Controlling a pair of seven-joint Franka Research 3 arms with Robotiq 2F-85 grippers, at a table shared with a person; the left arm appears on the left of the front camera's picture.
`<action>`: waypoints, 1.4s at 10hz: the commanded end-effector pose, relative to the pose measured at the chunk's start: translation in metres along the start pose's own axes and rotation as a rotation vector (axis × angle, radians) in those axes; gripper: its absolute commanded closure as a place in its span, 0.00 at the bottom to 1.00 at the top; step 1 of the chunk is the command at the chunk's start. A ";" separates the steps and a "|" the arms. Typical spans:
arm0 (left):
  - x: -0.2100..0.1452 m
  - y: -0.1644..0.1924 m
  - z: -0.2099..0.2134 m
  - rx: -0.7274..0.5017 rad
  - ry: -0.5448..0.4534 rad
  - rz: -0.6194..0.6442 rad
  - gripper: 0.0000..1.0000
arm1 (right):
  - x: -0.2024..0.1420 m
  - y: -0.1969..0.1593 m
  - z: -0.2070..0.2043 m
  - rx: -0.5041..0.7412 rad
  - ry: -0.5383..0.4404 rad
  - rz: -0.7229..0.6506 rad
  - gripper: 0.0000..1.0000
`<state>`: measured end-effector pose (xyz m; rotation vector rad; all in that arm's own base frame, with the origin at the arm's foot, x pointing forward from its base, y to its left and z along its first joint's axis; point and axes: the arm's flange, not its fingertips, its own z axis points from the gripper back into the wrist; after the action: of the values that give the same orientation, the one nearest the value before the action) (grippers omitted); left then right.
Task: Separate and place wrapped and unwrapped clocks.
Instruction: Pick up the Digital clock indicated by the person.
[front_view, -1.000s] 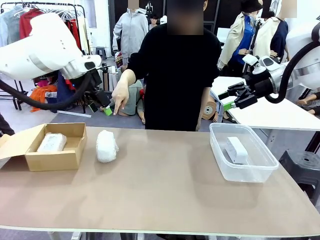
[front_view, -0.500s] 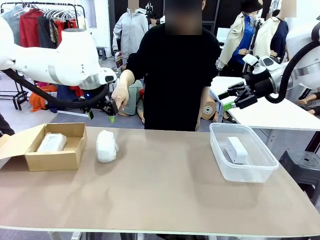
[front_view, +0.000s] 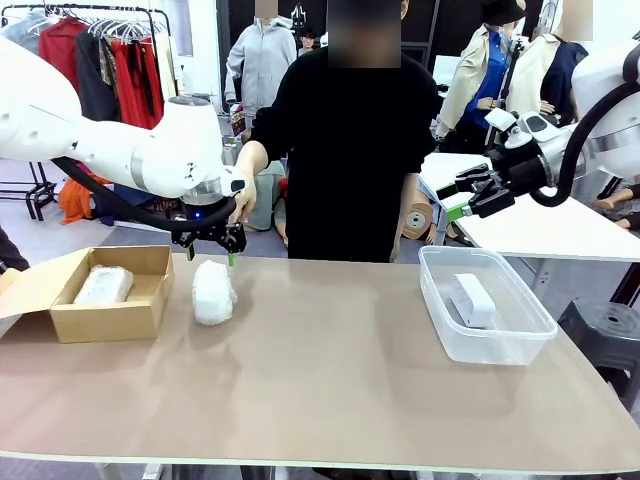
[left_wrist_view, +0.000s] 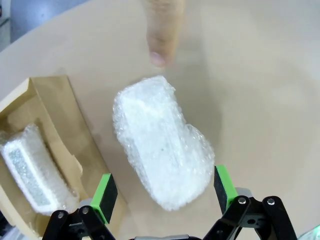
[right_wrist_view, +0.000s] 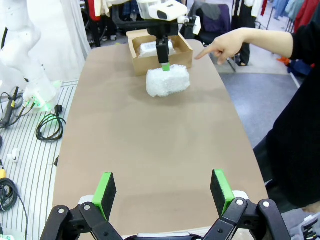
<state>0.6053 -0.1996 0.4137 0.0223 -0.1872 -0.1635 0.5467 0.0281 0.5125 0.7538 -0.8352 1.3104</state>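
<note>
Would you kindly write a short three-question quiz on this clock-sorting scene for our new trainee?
1. True or false: the left pincer is open above the white bubble-wrap bundle.
2. Where does the bare white rounded-rectangular clock lie? A) in the brown cardboard box B) in the clear plastic tub C) on the bare table
3. Fill in: the person's hand is ____ at the bubble-wrap bundle.

Key:
1. True; its green pads stand wide apart on either side of the bundle.
2. B; it is inside the clear plastic tub. The brown cardboard box holds the clear-plastic bundle.
3. pointing
</note>
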 end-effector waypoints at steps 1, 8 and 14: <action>0.009 0.000 -0.013 0.054 0.006 0.046 0.00 | 0.001 0.000 0.001 -0.001 0.001 0.003 0.00; 0.013 0.001 -0.050 0.021 0.047 0.110 0.00 | 0.001 0.000 0.001 -0.001 0.001 0.003 0.00; 0.015 0.010 -0.071 -0.022 0.077 0.140 0.00 | 0.001 0.000 0.001 -0.001 0.001 0.003 0.00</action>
<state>0.6276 -0.1945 0.3475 0.0121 -0.1024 -0.0381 0.5467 0.0281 0.5126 0.7538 -0.8353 1.3105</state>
